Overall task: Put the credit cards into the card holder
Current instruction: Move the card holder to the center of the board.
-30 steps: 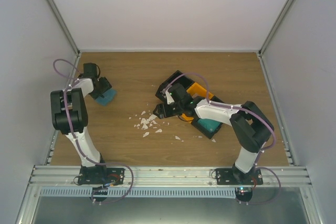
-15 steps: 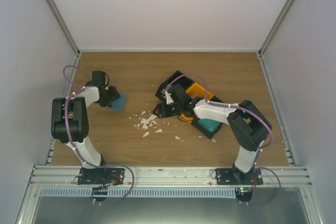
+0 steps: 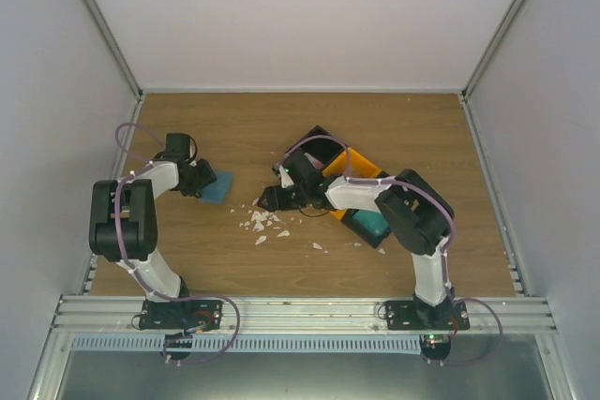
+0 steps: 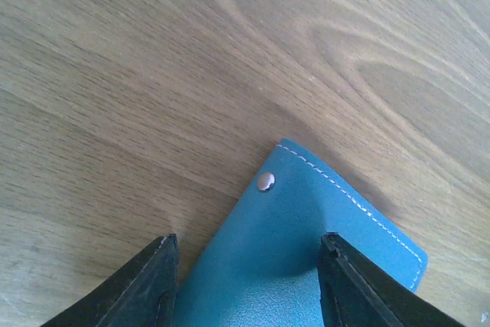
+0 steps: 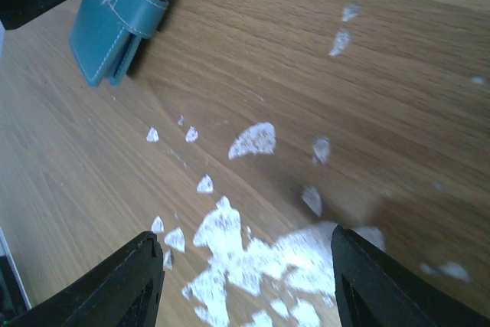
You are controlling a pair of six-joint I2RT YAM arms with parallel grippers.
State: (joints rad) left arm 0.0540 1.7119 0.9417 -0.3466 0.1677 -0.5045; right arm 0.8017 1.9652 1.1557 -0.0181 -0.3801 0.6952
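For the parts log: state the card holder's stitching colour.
White, on the card holder; left wrist view.

Open passage over bare bench [image 3: 403, 119] along the far wall and the near edge, narrowed in the middle by the card holder [image 3: 223, 188] at left, and black, orange and teal clutter [image 3: 361, 166] right of centre.

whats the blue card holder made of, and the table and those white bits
Card holder: likely leather or faux leather, smooth matte teal; pale stitching along the edge, metal snap stud. Table: wood or wood-look laminate, satin; flowing grain. White bits: flat patches with ragged edges, where the table's surface has come off; material beneath, cannot tell.
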